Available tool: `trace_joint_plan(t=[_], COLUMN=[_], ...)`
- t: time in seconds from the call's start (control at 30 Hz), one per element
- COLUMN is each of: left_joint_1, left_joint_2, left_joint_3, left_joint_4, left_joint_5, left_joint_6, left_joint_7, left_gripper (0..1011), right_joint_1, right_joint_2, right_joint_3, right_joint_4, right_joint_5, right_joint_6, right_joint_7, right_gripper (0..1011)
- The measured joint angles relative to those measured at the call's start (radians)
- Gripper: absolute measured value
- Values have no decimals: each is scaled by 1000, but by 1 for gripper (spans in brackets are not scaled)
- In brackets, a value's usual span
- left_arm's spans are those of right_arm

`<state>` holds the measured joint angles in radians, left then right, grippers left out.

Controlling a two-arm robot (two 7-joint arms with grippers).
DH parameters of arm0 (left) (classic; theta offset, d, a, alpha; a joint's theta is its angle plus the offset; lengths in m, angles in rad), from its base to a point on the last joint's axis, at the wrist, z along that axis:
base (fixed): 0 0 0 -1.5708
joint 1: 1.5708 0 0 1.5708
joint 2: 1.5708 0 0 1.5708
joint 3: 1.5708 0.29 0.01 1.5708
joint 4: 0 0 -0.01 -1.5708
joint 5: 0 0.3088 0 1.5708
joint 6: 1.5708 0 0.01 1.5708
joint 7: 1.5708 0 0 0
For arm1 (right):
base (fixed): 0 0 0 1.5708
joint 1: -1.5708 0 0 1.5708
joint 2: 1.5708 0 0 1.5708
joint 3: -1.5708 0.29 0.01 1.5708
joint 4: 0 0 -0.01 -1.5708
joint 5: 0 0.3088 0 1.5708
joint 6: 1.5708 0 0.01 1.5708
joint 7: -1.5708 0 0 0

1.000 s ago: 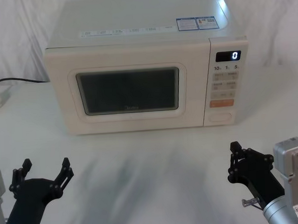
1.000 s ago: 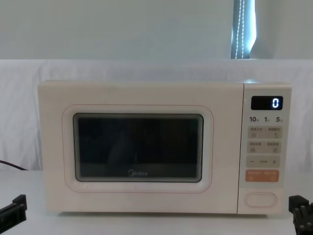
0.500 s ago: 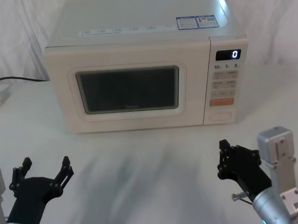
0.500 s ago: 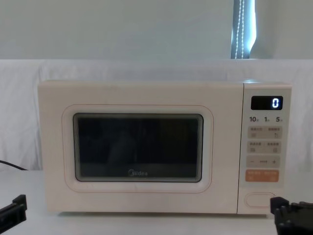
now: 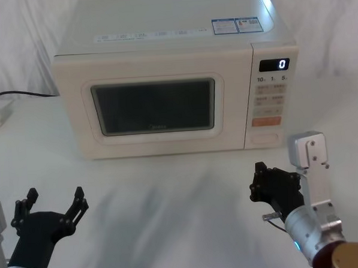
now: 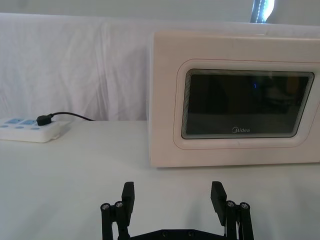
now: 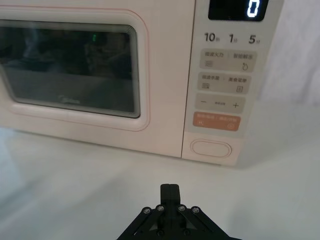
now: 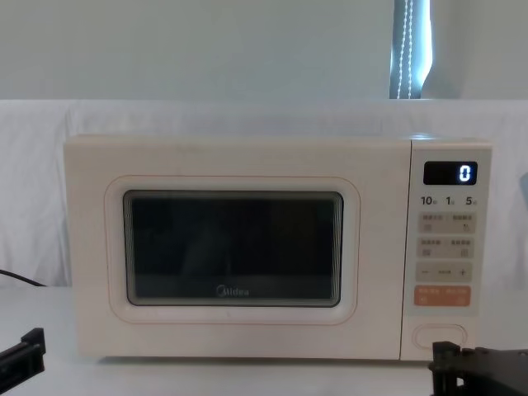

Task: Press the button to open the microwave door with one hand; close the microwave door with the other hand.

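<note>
The cream microwave's door is closed, its dark window facing me. The pill-shaped button sits at the bottom of the keypad panel, below the orange key. My right gripper hovers over the table just in front of and below the button, fingers shut, pointing at the panel. In the right wrist view the button lies ahead and to the right of the shut gripper. In the chest view the right gripper reaches the button's lower edge. My left gripper rests open at the near left.
A white power strip with a black cable lies on the table left of the microwave. White cloth covers the table and the wall behind. The left wrist view shows the left gripper open, facing the door from a distance.
My right gripper has moved left and forward toward the keypad panel, nearing the button. The left gripper has stayed put and the door is still closed.
</note>
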<state>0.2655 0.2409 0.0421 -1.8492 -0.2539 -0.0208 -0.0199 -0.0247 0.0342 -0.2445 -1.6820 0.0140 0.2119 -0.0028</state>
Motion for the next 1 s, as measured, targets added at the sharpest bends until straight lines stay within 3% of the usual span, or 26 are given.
trace_joint_plan(t=[0.27,0.7,1.0], left_joint_1=[0,0,0], left_joint_2=[0,0,0], left_joint_3=[0,0,0], left_joint_4=[0,0,0], left_joint_5=[0,0,0], left_joint_6=[0,0,0], left_joint_7=[0,0,0], left_gripper=[1001,1001,1001], right_joint_1=[69,174,229], right_joint_2=[-61,-130,-153], right_joint_3=[15,53,73], right_joint_4=[82,239,318], right_joint_5=[-24,-50,-83], right_joint_6=[10,-2,-17], right_joint_7=[-18,-31,-46], right_gripper=[0,0,0])
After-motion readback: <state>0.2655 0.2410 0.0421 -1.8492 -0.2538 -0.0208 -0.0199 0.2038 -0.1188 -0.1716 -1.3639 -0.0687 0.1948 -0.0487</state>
